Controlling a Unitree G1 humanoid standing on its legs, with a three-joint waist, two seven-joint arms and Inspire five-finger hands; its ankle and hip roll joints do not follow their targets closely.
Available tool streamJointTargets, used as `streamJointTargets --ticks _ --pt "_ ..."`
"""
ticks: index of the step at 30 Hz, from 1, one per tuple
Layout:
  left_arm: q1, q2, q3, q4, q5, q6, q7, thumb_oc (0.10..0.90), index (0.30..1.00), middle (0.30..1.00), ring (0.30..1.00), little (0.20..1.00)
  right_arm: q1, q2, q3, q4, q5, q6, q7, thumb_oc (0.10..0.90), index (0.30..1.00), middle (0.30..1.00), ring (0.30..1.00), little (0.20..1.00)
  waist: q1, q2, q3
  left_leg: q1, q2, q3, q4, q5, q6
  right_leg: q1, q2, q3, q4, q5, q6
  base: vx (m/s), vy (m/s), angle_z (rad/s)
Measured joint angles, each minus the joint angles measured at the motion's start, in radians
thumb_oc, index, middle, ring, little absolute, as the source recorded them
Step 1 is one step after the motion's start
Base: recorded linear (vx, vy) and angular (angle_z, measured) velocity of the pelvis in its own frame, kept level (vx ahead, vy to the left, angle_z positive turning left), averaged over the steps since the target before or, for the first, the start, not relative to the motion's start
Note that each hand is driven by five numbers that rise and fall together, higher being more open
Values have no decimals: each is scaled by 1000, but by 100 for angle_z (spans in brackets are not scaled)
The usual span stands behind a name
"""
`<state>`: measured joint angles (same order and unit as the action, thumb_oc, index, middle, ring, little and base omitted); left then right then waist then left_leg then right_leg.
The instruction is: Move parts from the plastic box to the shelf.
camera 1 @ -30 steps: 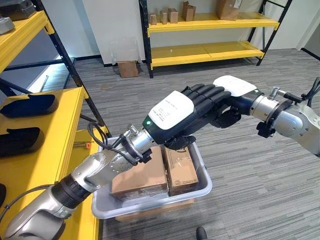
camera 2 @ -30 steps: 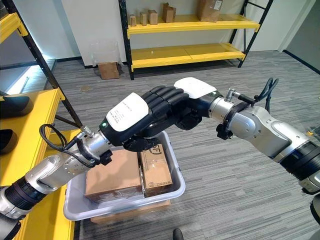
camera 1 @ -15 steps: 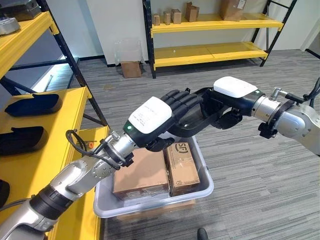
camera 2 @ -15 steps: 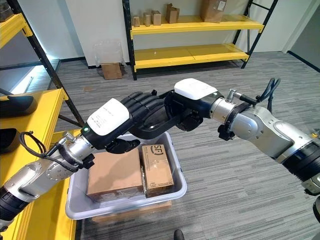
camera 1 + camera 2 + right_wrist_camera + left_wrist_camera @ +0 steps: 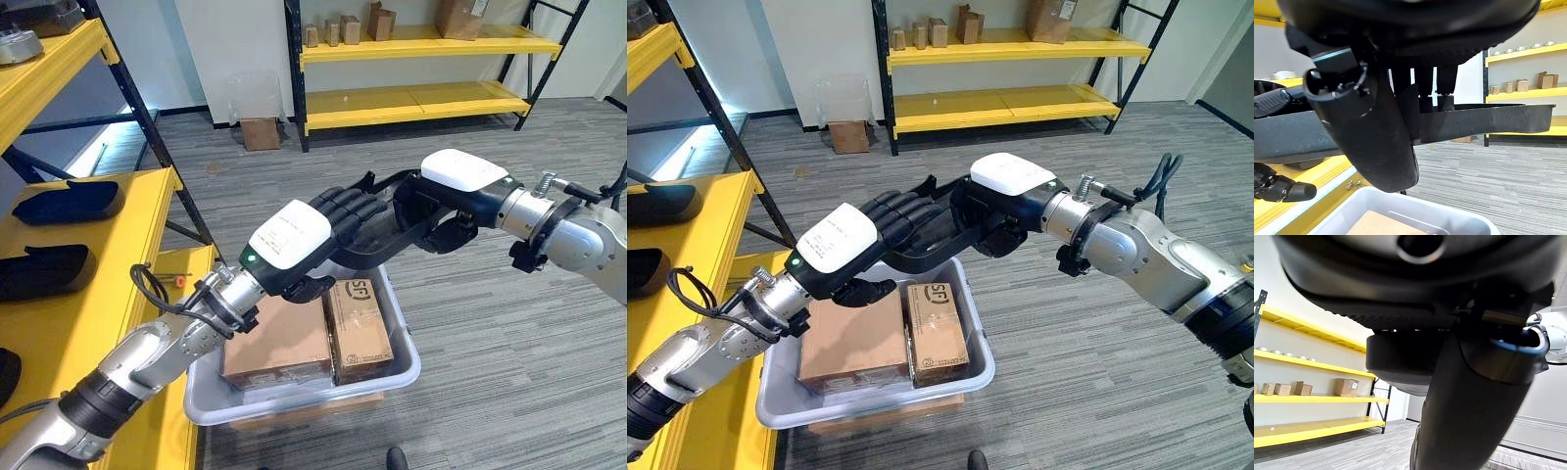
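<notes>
Here, the right robot hand holds a long, flat black plastic part [image 5: 392, 235] in the air above a grey plastic box [image 5: 404, 364].
The left robot hand [image 5: 294, 240] is open, and the right robot hand [image 5: 446, 196] curls its fingers around it. Two brown cardboard boxes [image 5: 313, 338] lie inside the bin, beside the yellow metal shelf [image 5: 118, 255].

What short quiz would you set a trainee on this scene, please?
1. True or false: the black part lies in the grey box.
2. How many cardboard boxes are in the grey box?
3. Which hand holds the black part? A: left only. B: right only. C: both.

Key
1. False: it is held above the box.
2. Two, side by side.
3. B: only the right hand holds it.
</notes>
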<state>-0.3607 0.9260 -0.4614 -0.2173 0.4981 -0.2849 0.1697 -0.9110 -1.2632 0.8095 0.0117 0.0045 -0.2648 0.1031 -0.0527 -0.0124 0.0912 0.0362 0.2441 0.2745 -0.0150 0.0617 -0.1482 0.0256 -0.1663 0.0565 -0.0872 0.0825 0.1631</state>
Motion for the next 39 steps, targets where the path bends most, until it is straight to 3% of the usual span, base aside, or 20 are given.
streamJointTargets --ticks 13,15,16,17,39 --pt "-1 -46 0 23 20 5 16 900 1000 1000 1000 1000 30 0 -14 -6 0 2 0 400 300 300 300 300 -3 0 0 1 0 0 0 0 0 1 0 1 0 0 0 0 0 0" --pt "-2 -46 -1 23 20 5 17 582 555 555 555 555 30 0 -14 -6 0 2 0 400 300 300 300 300 -3 0 0 1 0 0 0 0 0 0 0 2 0 0 0 0 0 0" --pt "-5 -46 -5 24 20 6 19 451 371 371 371 371 30 0 -14 -6 0 3 0 400 300 300 300 300 -3 0 0 1 0 0 0 0 0 0 0 4 0 0 0 0 0 0" --pt "-5 -46 -6 24 21 7 19 400 300 300 300 300 30 0 -14 -6 0 4 0 400 300 300 300 300 -3 0 0 1 0 0 0 0 0 0 0 5 0 -1 0 0 0 0" --pt "-64 -115 -28 82 59 16 60 400 300 300 300 300 42 13 -19 -5 9 16 22 400 300 300 300 300 -24 1 -1 2 0 -2 0 0 0 4 0 -1 0 -1 -1 0 0 0"
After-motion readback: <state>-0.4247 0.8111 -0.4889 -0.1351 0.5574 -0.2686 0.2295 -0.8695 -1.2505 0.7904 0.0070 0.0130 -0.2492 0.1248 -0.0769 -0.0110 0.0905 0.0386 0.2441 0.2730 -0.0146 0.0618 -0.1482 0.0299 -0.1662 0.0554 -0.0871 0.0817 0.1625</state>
